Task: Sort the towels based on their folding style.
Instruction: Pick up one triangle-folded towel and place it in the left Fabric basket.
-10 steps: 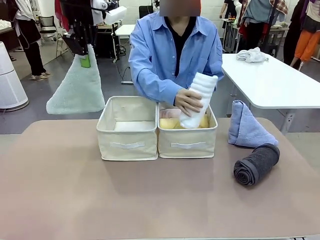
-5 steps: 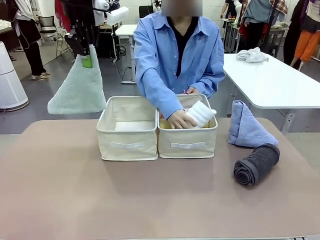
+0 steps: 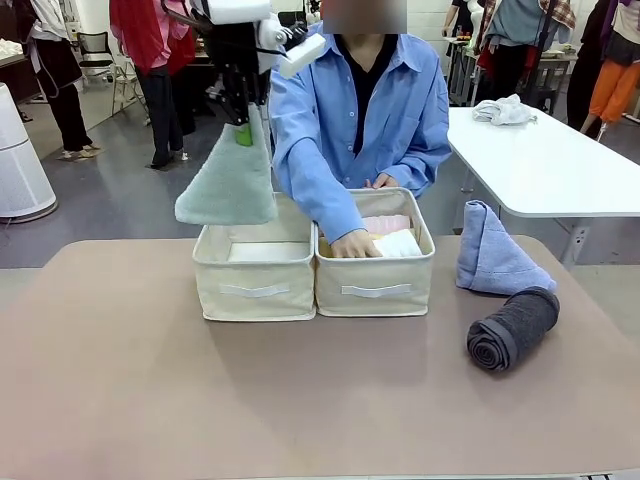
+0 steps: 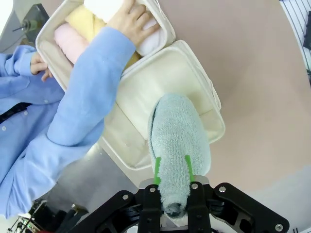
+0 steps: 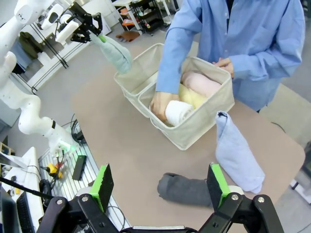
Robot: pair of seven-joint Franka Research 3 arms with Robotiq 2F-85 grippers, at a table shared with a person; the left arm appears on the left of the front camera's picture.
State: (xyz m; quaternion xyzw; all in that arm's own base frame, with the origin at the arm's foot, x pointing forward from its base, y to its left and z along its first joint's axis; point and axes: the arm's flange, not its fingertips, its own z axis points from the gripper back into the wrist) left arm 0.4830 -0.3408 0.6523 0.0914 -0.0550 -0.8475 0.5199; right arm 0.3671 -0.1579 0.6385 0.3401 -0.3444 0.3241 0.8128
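My left gripper (image 3: 240, 128) is shut on the tip of a grey-green triangle towel (image 3: 228, 182), which hangs above the back of the left beige basket (image 3: 255, 290); in the left wrist view the towel (image 4: 177, 138) dangles over that basket (image 4: 194, 60). The person's hand (image 3: 355, 243) presses a white roll (image 3: 400, 243) into the right basket (image 3: 375, 288), beside a pink roll (image 5: 201, 82) and a yellow roll (image 5: 193, 97). A light blue triangle towel (image 3: 495, 255) and a dark grey roll (image 3: 512, 328) lie on the table's right. My right gripper (image 5: 159, 186) is open off to the side, facing the dark grey roll (image 5: 187, 191).
A white table (image 3: 560, 170) stands behind at the right with a crumpled white-grey cloth (image 3: 503, 110) on it. The person leans over the baskets from the far side. The brown table's front and left (image 3: 120, 380) are bare.
My left arm has swung right with the grey-green towel, from beyond the table's left to over the left basket. The person has pushed the white roll down into the right basket.
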